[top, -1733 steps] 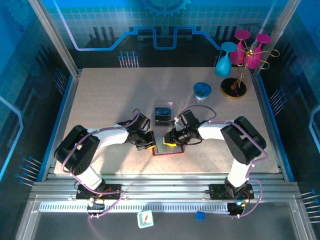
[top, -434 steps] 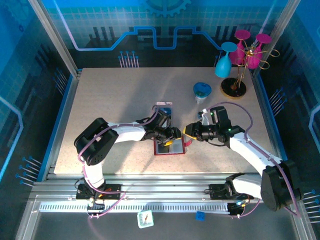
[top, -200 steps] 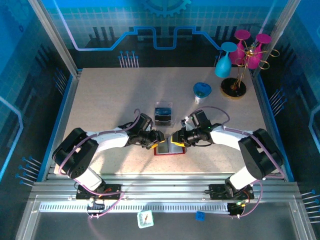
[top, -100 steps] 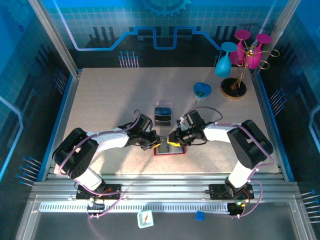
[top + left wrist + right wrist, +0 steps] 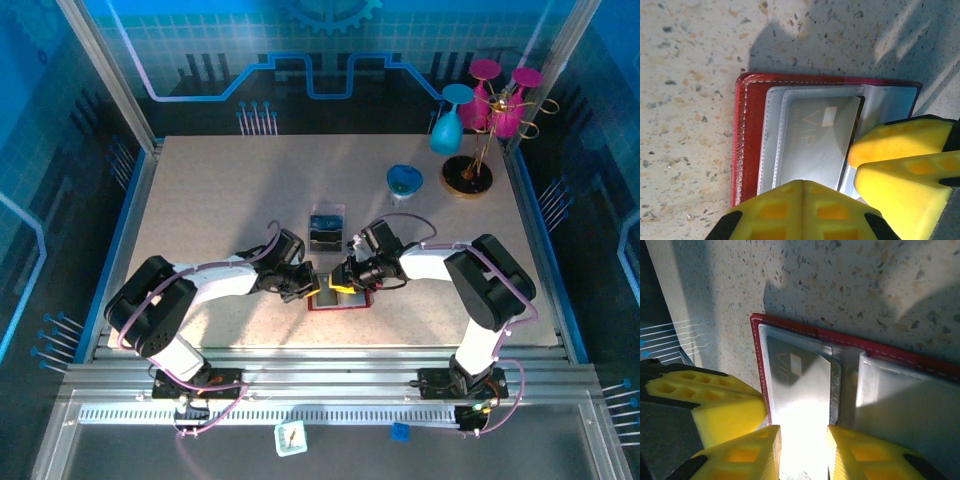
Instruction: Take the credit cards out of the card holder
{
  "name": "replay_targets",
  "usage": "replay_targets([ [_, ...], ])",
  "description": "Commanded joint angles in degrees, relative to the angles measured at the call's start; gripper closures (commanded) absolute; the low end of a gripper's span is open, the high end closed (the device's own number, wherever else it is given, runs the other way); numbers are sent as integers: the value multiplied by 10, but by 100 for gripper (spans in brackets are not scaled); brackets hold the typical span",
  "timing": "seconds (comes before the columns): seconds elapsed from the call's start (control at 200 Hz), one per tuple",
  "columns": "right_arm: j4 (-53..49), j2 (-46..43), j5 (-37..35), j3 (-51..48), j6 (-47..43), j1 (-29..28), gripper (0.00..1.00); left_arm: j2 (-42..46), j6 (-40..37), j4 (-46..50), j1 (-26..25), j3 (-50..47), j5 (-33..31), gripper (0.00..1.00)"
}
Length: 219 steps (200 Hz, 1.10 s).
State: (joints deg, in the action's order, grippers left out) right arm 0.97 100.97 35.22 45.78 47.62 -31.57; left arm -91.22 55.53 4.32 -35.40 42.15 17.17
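Observation:
The card holder (image 5: 352, 303), a red wallet, lies open on the table between both arms. Its grey pockets (image 5: 771, 140) face up. A dark grey credit card (image 5: 817, 140) marked VIP sits in the left pocket, part of it sticking out. My left gripper (image 5: 802, 184) is shut, its tips together at the wallet's near edge over the card's end. My right gripper (image 5: 804, 432) is open, its two fingers standing over the same credit card (image 5: 797, 385) with a gap between them. I cannot tell if they touch it. From above, both grippers, left (image 5: 310, 283) and right (image 5: 346, 279), meet over the wallet.
A clear plastic box (image 5: 326, 228) with dark and blue cards stands just behind the wallet. Farther back right are a blue dish (image 5: 404, 180) and a gold stand (image 5: 467, 176) hung with pink and blue glasses. Bare table lies to the left and right.
My left gripper has closed over the last second. My right gripper has shifted a little left over the wallet. The wallet has stayed in place.

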Motion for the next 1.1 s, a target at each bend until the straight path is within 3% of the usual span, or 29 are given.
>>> replay_targets([
  [0.0,-7,10,13,13,-1,-8,70,-3,-7,18,4,-7,-6,97],
  [0.675,-175,-13,-94,71,-80,-23,70,-12,-13,26,3,-2,-6,97],
  [1.091,-179,-48,-95,74,-76,-25,70,-9,-17,36,4,12,-5,98],
])
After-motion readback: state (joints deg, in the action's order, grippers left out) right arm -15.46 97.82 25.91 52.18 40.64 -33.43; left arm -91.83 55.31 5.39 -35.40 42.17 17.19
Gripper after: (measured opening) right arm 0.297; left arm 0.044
